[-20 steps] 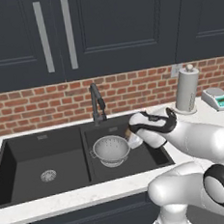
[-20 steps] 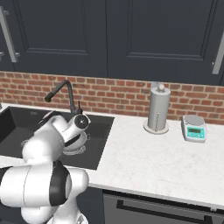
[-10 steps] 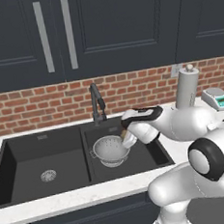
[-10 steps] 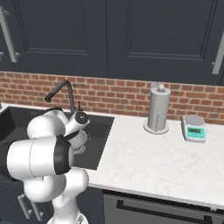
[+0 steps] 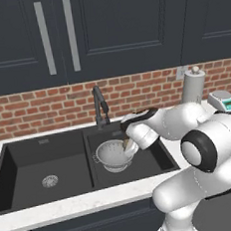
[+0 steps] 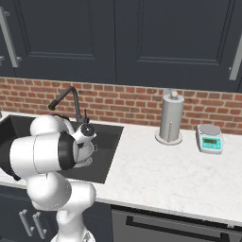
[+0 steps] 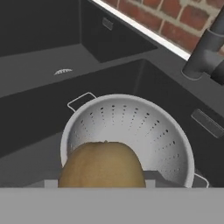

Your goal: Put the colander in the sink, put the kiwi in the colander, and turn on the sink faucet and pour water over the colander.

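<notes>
Overhead, dark cabinets [image 5: 104, 33] hung above a red brick backsplash [image 5: 46, 106], and a pale marble counter [image 6: 160, 172] ran below, with the matte black double-basin sink [image 5: 22, 164] set into its left part. Its wider left basin held just a round silver drain [image 5: 50, 181]; the narrower right basin held the colander [image 5: 113, 156], upright on the basin floor toward the front, its holed bowl open upward and one loop handle toward the divider. At the back edge of the sink, behind the divider, stood the dark sink faucet [image 5: 100, 106], spout angled forward. On the counter's right part, near the back edge, a white paper-towel holder [image 6: 170, 118] stood upright, and a small kitchen scale [image 6: 209, 138] with a green display sat just beside it, toward the right end. The gripper [image 5: 129, 145] hung at the colander's right rim, pinching the kiwi [image 7: 101, 165] between its fingers; in the hand view the brown fruit sat close to the camera, above the near edge of the colander bowl and apart from its floor
</notes>
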Robot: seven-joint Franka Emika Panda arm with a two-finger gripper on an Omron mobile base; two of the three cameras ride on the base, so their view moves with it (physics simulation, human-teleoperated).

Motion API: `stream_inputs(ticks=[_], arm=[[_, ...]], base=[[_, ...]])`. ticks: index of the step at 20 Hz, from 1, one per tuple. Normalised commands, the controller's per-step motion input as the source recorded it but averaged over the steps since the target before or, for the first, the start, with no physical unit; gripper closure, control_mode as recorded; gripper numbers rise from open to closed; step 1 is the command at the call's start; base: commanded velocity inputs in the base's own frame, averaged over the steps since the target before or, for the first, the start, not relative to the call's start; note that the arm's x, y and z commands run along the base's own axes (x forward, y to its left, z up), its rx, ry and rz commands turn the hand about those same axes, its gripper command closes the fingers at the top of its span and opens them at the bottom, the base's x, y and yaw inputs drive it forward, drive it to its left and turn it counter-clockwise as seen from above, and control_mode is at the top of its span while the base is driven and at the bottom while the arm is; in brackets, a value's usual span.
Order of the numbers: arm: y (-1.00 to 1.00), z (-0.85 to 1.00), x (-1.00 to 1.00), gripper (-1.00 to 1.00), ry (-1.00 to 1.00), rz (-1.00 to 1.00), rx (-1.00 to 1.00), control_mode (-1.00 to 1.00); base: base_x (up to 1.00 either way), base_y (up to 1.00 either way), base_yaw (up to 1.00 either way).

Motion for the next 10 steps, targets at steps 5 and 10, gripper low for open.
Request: stream_inputs(ticks=[5,10], arm=[[0.03,-0.45,0.03,1.0,0.0,0.0,0.0,-1.0],[0.22,-0.3,0.2,1.0,0.01,0.0,0.0,-1.0]], base=[[0.0,0.0,0.0],[0.0,0.0,0.0]])
